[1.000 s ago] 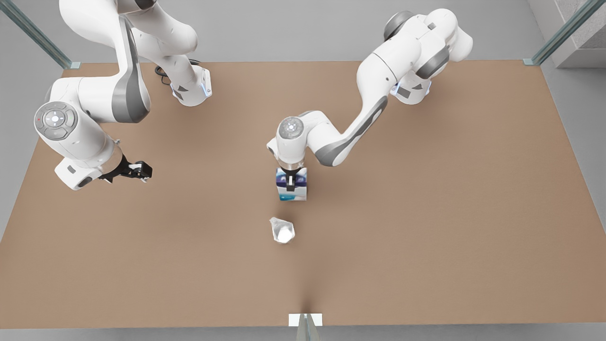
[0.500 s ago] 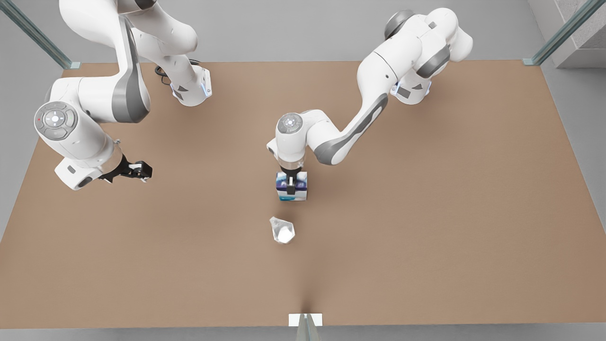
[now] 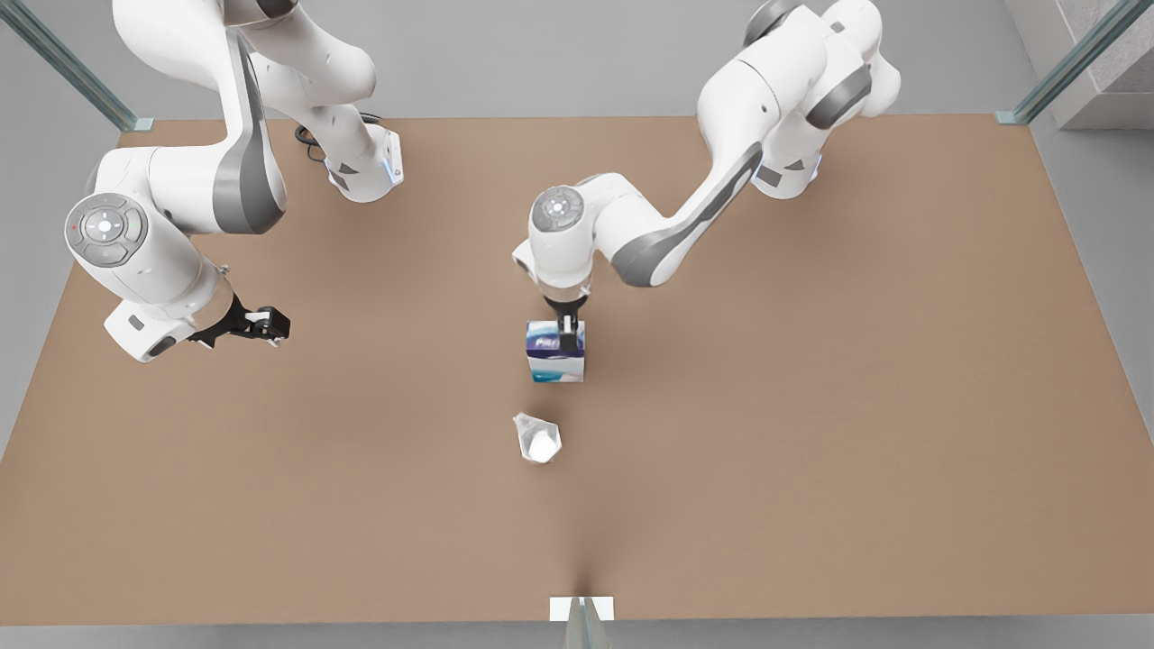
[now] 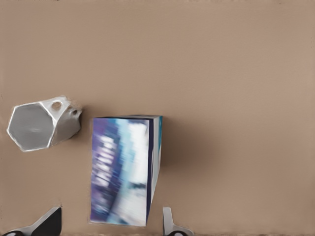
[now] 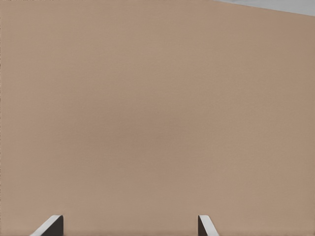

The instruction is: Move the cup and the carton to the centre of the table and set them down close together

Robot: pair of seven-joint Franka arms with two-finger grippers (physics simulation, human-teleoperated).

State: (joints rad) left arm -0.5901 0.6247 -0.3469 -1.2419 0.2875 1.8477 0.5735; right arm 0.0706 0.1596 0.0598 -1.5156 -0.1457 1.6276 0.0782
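The left gripper (image 3: 567,341) hangs directly above the carton (image 3: 555,352) near the centre of the table (image 3: 811,433), its two dark fingers (image 4: 47,222) spread wider than the box and touching neither side – the carton looks released and standing on its own. Just nearer the camera and a touch toward the front view's left sits the cup (image 3: 537,438), close to the carton but apart from it. Judged from this, both things are already set down together mid-table, and little seems left beyond drawing the arm clear. The right gripper (image 3: 261,323) waits well off at the front view's left, fingers parted over bare tabletop. The carton is a smooth, sharp-edged box, white with a navy band and teal end; the cup is silvery-grey, tapered and faceted – the table plain matte brown.
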